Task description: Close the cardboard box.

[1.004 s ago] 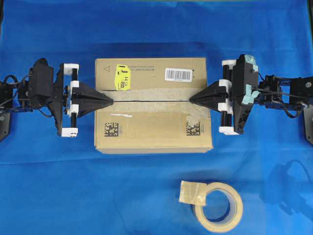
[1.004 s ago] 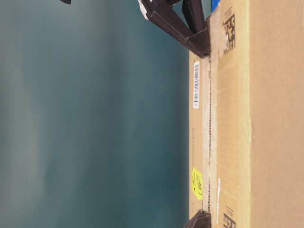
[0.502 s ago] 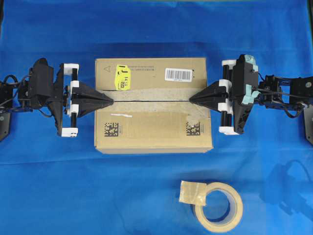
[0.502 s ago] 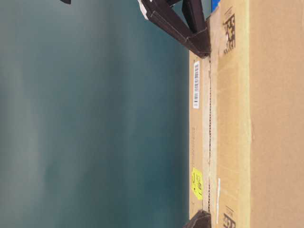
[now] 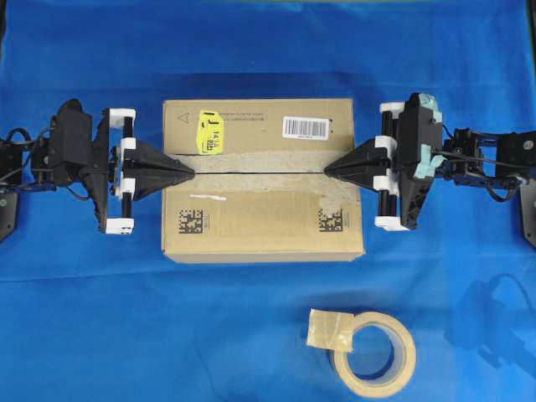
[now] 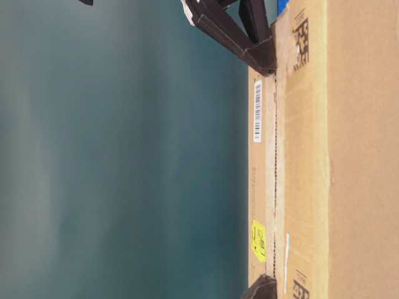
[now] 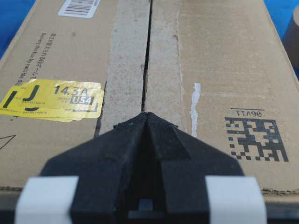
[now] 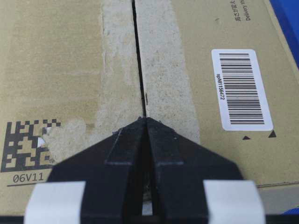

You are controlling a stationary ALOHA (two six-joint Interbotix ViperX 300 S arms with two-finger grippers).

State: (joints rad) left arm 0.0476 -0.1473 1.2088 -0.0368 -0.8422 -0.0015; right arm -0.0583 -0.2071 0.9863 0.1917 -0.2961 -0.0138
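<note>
A: What do we count here?

B: We see 1 cardboard box [image 5: 263, 180] in the middle of the blue cloth [image 5: 126, 318], its 2 top flaps folded down and meeting along a thin dark seam [image 5: 260, 172] that runs left to right. On the lid we count 1 yellow sticker [image 5: 209, 132], 1 white barcode label [image 5: 306, 127] on the far flap, and 2 square codes on the near flap, 1 at the left [image 5: 193, 221] and 1 at the right [image 5: 331, 219].

A: And the tools?

B: 2 of them. The left gripper [image 5: 189, 170] has its fingers pinched together to a point, holding nothing, the tip resting at the left end of the seam. The right gripper [image 5: 328, 170] is pinched together the same way, empty, its tip at the right end of the seam.

A: Anything else on the cloth?

B: 1 roll of beige tape [image 5: 373, 352] lies near us to the right, well apart from the box. The cloth covers all the surface we see. In the table-level view the background is a blurred grey-teal; we cannot tell what it is.
</note>
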